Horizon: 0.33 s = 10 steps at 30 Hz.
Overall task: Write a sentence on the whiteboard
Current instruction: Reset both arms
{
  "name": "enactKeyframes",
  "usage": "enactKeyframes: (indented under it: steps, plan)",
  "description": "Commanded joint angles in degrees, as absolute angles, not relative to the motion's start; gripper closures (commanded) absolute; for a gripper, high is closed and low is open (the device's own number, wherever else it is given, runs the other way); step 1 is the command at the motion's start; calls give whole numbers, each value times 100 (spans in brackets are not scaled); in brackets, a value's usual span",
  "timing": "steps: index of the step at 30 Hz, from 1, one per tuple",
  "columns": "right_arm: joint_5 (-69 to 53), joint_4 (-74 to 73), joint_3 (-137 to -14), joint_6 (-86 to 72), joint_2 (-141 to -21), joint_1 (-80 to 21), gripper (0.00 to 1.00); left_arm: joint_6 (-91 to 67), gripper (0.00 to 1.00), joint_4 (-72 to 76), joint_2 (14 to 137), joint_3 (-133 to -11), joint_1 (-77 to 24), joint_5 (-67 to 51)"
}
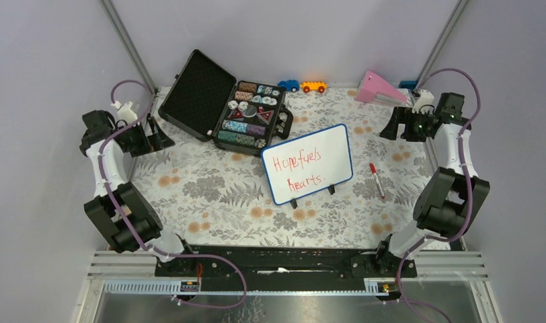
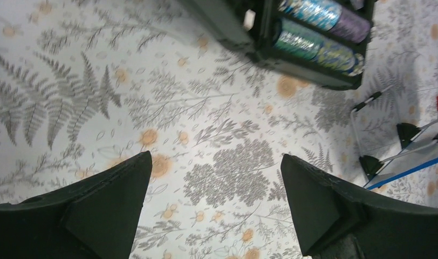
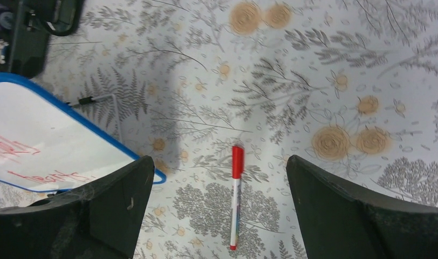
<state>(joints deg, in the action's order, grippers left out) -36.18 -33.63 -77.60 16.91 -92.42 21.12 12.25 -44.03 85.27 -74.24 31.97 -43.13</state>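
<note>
Top external view: two arms stand bolted at the near edge of the floral-covered table (image 1: 210, 195), one on each side. Beyond them, one whiteboard (image 1: 334, 145) stands tilted on two black feet at mid-table, a little right of centre. It bears one sentence (image 1: 297, 163) in red, two lines reading "Hope fuels hearts". One red-capped marker (image 1: 376, 180) lies flat just right of the board, apart from it. The left gripper (image 1: 156, 136) hangs by the left edge and the right gripper (image 1: 393, 126) by the right edge, each with jaws spread wide and grasping nothing. Farther back, one black case (image 1: 196, 94) lies opened toward the far-left corner, its tray packed with patterned discs. Two toy cars, one blue (image 1: 289, 85) and one orange (image 1: 313, 86), sit on the far edge, and one pink object (image 1: 378, 89) sits near the far-right corner.

Only the overhead camera reads the full writing. The right wrist view catches just the board's blue-framed corner with parts of the lettering, but shows the marker's white barrel lying on the cloth below its parted fingers. The left wrist view alone shows the board from behind, with its wire stand and feet, and a close look at the discs
</note>
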Motion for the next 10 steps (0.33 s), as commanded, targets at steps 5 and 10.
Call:
enactKeyframes:
  steps: [5, 10]
  plan:
    - [-3562, -3187, -7614, 1872, -9685, 2398, 0, 1766, 1, -3953, 8679, -6941, 3374, -3779]
    - [-3560, -3139, -7652, 1863, -9721, 2399, 1, 1686, 1, -3730, 8775, -6923, 3384, -3580]
